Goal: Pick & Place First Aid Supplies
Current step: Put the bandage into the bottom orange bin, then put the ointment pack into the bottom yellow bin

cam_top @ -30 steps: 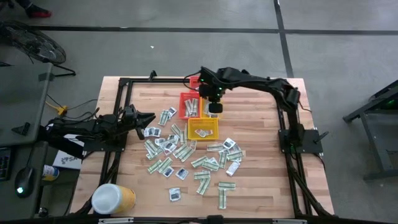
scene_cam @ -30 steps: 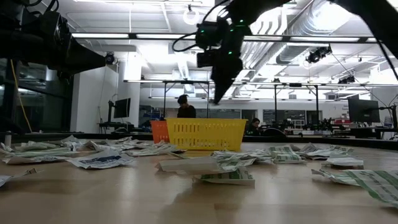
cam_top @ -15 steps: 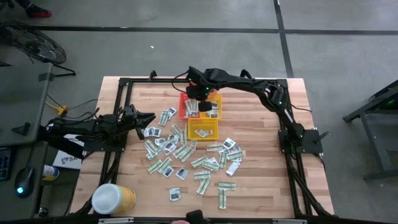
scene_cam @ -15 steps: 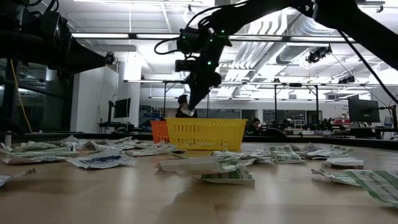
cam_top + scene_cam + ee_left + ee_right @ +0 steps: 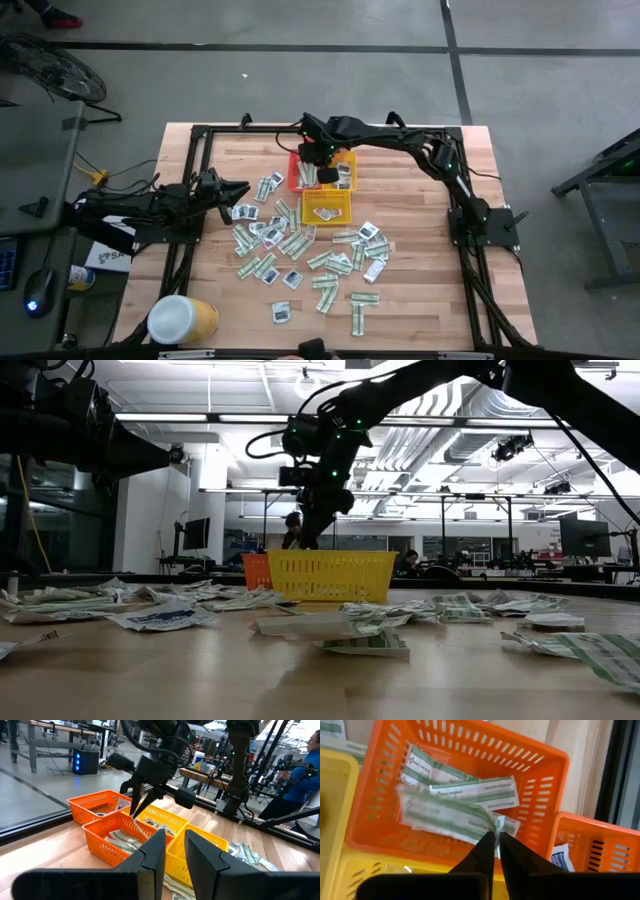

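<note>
We stand at the placing step. On the bench [image 5: 420, 300] many packets [image 5: 300, 255] lie scattered across the middle, from the left side toward the near edge. A yellow tub with a white lid [image 5: 182, 320] lies at the near left corner. Four small baskets stand close together near the far edge: a yellow basket [image 5: 327, 207], and behind it an orange basket, a second orange basket and a second yellow basket.

The right claw [image 5: 495, 840] hangs over the first orange basket, and its fingers hold the end of one green-and-white strip [image 5: 445, 815] between them, almost closed on it. The strip hangs just above other strips already lying in this basket. We judge that the drop is about to happen or has just begun, since the grip looks very narrow.

The left claw [image 5: 172, 851] waits well above the bench at its left edge, its fingers a little apart with nothing between them.

The next move, we think, calls for opening the right fingers fully so the strip falls inside the basket walls, then lifting straight up before going back to the loose packets.
</note>
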Action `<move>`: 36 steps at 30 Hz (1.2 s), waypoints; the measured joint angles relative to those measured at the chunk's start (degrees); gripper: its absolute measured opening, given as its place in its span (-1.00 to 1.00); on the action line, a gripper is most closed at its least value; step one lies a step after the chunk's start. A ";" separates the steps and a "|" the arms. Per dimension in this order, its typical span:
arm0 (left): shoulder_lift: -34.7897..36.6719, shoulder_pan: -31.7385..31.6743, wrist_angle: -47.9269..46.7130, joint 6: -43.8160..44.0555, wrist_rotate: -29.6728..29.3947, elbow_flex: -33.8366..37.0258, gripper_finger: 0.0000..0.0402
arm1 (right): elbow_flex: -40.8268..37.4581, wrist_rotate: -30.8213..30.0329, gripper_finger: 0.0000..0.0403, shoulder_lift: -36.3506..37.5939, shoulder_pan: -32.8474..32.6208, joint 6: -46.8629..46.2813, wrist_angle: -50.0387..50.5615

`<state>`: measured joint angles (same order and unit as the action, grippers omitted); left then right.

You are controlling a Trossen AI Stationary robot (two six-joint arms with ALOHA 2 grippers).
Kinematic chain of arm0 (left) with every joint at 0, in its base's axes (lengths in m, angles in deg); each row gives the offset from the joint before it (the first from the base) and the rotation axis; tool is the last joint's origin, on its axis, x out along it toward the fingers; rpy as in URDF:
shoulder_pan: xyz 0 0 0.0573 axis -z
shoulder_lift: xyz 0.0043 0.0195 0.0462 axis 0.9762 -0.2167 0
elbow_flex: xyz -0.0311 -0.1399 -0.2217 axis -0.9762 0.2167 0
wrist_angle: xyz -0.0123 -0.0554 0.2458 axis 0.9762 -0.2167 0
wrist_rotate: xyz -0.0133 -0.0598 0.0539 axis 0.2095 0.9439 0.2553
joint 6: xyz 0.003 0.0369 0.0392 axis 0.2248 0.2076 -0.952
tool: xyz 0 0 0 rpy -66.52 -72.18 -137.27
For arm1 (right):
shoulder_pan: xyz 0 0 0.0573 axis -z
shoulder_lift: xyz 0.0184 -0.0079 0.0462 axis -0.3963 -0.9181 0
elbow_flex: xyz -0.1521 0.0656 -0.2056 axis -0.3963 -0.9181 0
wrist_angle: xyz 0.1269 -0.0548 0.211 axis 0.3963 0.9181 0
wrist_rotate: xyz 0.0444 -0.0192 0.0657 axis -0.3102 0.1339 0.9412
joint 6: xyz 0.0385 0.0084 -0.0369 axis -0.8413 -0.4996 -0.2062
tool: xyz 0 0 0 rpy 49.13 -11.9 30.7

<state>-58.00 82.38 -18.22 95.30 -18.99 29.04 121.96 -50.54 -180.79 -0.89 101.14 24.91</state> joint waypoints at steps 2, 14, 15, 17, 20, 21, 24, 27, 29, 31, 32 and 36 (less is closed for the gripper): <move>-0.01 0.00 0.00 -0.01 0.00 0.01 -0.64 | -0.23 -0.07 -0.81 0.00 0.00 -0.07 -0.12; 0.01 -0.01 0.00 0.00 0.00 0.01 -0.64 | -0.35 0.32 -0.46 2.50 0.35 -8.10 7.28; -0.01 0.00 0.00 0.00 0.00 0.00 -0.64 | -0.35 0.46 -0.46 3.08 0.37 -9.12 8.39; 0.01 0.00 0.00 0.00 0.00 0.01 -0.64 | -0.35 0.61 -0.46 4.21 0.38 -10.98 10.56; 0.01 0.01 0.00 0.00 -0.01 -0.01 -0.64 | -0.35 0.63 -0.45 5.79 0.39 -13.63 13.57; 0.00 -0.01 0.00 -0.01 -0.01 -0.01 -0.64 | -0.35 0.64 -0.45 6.29 0.39 -14.55 14.81; 0.00 0.01 0.00 0.00 0.00 0.00 -0.64 | -0.35 0.64 -0.45 7.48 0.39 -16.91 18.08; -0.01 0.00 0.00 0.00 0.00 -0.01 -0.64 | -0.35 0.45 -0.45 8.77 0.39 -19.31 20.61; 0.01 0.01 0.00 0.00 0.00 -0.01 -0.64 | -0.35 0.37 -0.45 9.51 0.35 -21.22 22.22; -0.01 -0.01 0.00 0.00 0.02 0.00 -0.64 | -0.35 0.49 -0.45 10.30 0.25 -23.72 23.87; 0.01 0.01 0.00 0.00 0.02 -0.01 -0.64 | -0.35 0.44 -0.45 10.73 0.06 -25.08 24.77; 0.01 0.01 0.00 0.00 0.00 0.01 -0.64 | -0.35 0.13 -0.45 13.06 -0.67 -31.31 28.80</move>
<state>-57.99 82.39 -18.22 95.30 -18.99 29.04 121.61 -50.41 -167.73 -1.56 69.83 53.71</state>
